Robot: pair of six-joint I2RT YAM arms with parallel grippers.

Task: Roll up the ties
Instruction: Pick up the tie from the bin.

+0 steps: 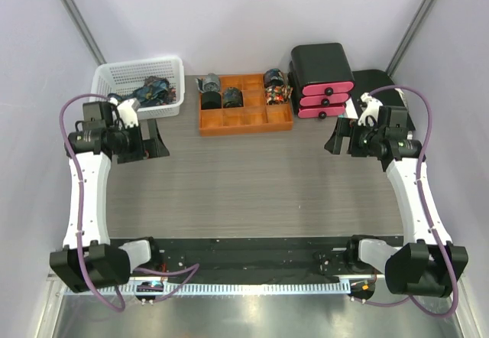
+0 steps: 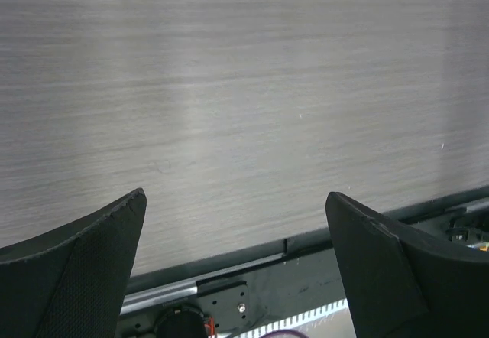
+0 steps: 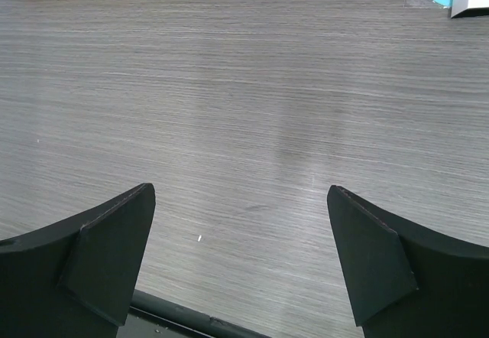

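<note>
**A:** Where are the ties?

**B:** The loose ties point(image 1: 150, 89) lie heaped in the white basket point(image 1: 114, 74) at the worktop's point(image 1: 244, 193) far-left corner. Several rolled ties point(image 1: 231, 97) sit along the far row of the orange tray point(image 1: 244, 122), at the middle of the far edge.

**A:** And the tools?

**B:** The left tool point(image 2: 235, 195) hangs over bare worktop near the left edge, fingers spread wide, gripping nothing. The right tool point(image 3: 241, 187) is near the right edge, also spread and empty-handed, just in front of the black-and-pink drawer unit point(image 1: 321, 78).

several rolled ties point(image 1: 231, 97) in orange tray point(image 1: 252, 116) back compartments, loose dark ties point(image 1: 150, 91) heaped in white basket point(image 1: 126, 70)
</note>
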